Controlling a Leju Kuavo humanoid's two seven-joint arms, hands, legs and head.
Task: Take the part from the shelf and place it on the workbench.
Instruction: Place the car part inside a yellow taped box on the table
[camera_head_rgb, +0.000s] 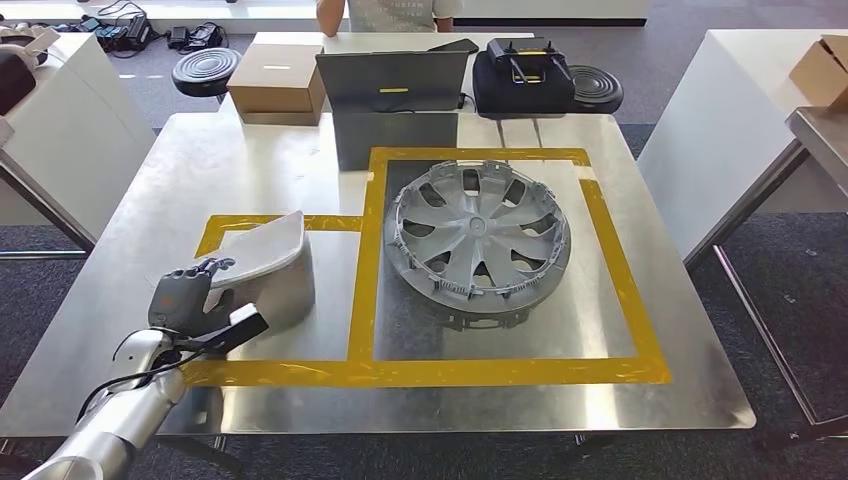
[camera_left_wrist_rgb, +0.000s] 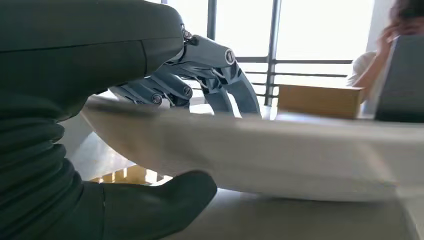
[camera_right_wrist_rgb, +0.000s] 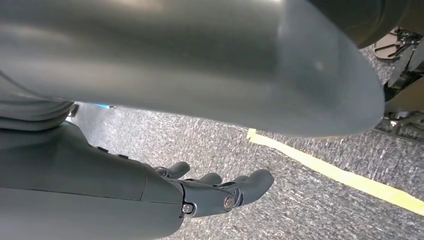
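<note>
The part (camera_head_rgb: 268, 262), a white curved panel, is above the metal workbench (camera_head_rgb: 560, 400), over the smaller yellow-taped area at the left. My left hand (camera_head_rgb: 192, 296) grips its near left end. The fingers (camera_left_wrist_rgb: 220, 75) reach over the top edge and the thumb (camera_left_wrist_rgb: 165, 200) lies under the pale part (camera_left_wrist_rgb: 300, 155), which is held above the bench top. My right hand (camera_right_wrist_rgb: 215, 192) hangs at my side above the grey carpet, fingers loosely apart and holding nothing.
A silver wheel cover (camera_head_rgb: 478, 240) lies in the large yellow-taped square to the right of the part. At the bench's far edge are a cardboard box (camera_head_rgb: 275, 85), a grey laptop (camera_head_rgb: 392, 82) and a black case (camera_head_rgb: 522, 72). A person (camera_head_rgb: 390, 12) sits behind them. White tables flank both sides.
</note>
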